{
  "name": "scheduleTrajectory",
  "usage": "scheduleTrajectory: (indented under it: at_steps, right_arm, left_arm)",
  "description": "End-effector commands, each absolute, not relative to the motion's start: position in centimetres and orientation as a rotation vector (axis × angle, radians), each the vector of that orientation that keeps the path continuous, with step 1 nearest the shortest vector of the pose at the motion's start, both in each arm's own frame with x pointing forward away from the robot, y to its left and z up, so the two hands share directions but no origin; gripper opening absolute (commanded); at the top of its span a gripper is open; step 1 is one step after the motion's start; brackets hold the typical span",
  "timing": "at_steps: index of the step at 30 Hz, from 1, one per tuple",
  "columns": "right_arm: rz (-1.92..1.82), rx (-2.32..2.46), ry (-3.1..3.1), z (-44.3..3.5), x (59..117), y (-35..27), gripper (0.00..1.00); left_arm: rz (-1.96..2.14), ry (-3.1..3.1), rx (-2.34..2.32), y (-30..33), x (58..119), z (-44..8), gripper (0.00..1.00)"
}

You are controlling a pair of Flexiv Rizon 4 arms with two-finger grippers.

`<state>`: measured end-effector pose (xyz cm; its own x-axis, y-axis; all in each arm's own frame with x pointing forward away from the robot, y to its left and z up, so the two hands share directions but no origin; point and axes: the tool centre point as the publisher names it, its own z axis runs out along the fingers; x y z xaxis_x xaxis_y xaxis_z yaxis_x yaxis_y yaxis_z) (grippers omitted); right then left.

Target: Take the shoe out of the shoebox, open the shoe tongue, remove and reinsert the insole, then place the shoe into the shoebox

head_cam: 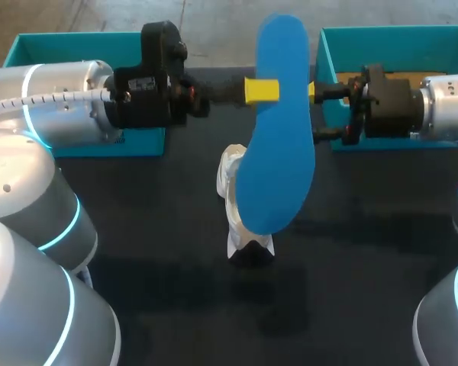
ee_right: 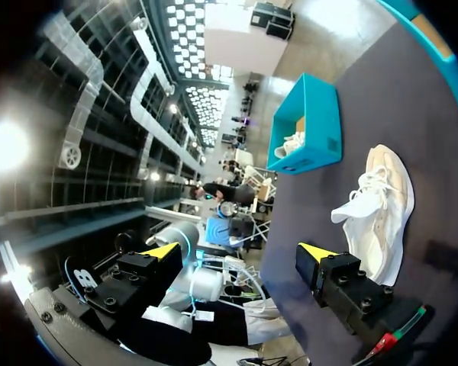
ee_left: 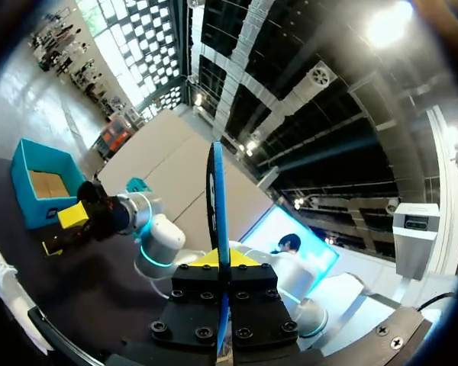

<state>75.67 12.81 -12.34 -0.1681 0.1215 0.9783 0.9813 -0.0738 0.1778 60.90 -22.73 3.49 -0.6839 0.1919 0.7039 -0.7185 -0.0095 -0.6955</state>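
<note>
A blue insole (head_cam: 278, 130) hangs upright above the table's middle, and my left gripper (head_cam: 261, 90) is shut on its upper part. In the left wrist view the insole (ee_left: 217, 198) stands edge-on between the yellow tips of my left gripper (ee_left: 223, 259). Below and behind it a white shoe (head_cam: 235, 206) lies on the black table, partly hidden by the insole. My right gripper (head_cam: 320, 113) stands open just right of the insole, holding nothing. In its own view my right gripper (ee_right: 240, 252) has its fingers wide apart, with the shoe (ee_right: 378, 206) lying beside it.
A teal shoebox (head_cam: 61, 46) stands at the back left, with another white shoe inside in the right wrist view (ee_right: 309, 126). A second teal box (head_cam: 389, 42) with a brown floor is at the back right. The black table (head_cam: 366, 252) is bare in front.
</note>
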Motion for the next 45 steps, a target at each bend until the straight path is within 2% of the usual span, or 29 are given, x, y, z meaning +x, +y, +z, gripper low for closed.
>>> scheduleTrajectory:
  at_steps: [1,12,22,31,45]
  right_arm:
    - [-1.346,-1.270,-1.384,-12.4,75.8,13.0,1.00]
    - [-1.346,-1.270,-1.384,-12.4,75.8,13.0,1.00]
    - [-1.346,-1.270,-1.384,-12.4,75.8,13.0,1.00]
    - [-1.346,-1.270,-1.384,-12.4,75.8,13.0,1.00]
    - [-1.346,-1.270,-1.384,-12.4,75.8,13.0,1.00]
  left_arm:
    - [1.766,-1.693,0.468,-21.4,61.8,2.8,0.00]
    - [1.973,-1.990,0.095,-20.3,63.5,0.2,0.00]
    - [2.156,-2.222,-0.530,-18.6,66.0,-2.5,0.00]
    - [2.307,-2.194,-1.117,-18.8,68.3,-2.9,0.00]
    - [2.352,-2.156,-1.130,-19.1,68.5,-3.1,0.00]
